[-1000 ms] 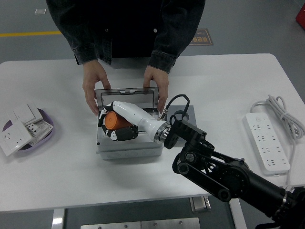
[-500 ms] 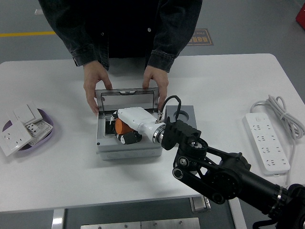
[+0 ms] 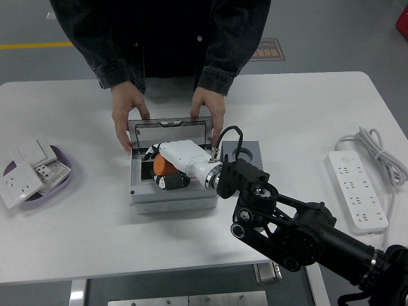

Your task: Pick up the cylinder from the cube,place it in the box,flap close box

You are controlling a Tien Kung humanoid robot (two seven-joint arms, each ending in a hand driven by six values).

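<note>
My right hand (image 3: 167, 167), white with black fingertips, reaches in from the lower right and is shut on the orange cylinder (image 3: 162, 166). It holds the cylinder low inside the open grey box (image 3: 171, 199). The box's lid (image 3: 169, 132) stands upright at the back. A person at the far side holds the lid with a left-side hand (image 3: 126, 113) and a right-side hand (image 3: 211, 113). A grey cube (image 3: 250, 150) with a round hole sits just right of the box. My left arm does not show.
A purple dish (image 3: 64, 177) with several white wall sockets lies at the left edge. A white power strip (image 3: 357, 190) with its cable lies at the right. My black forearm (image 3: 299, 233) crosses the near right part of the table.
My right hand has carried the cylinder rightward and deeper into the box. The forearm has swung a little to the left. The person's hands stay on the lid.
</note>
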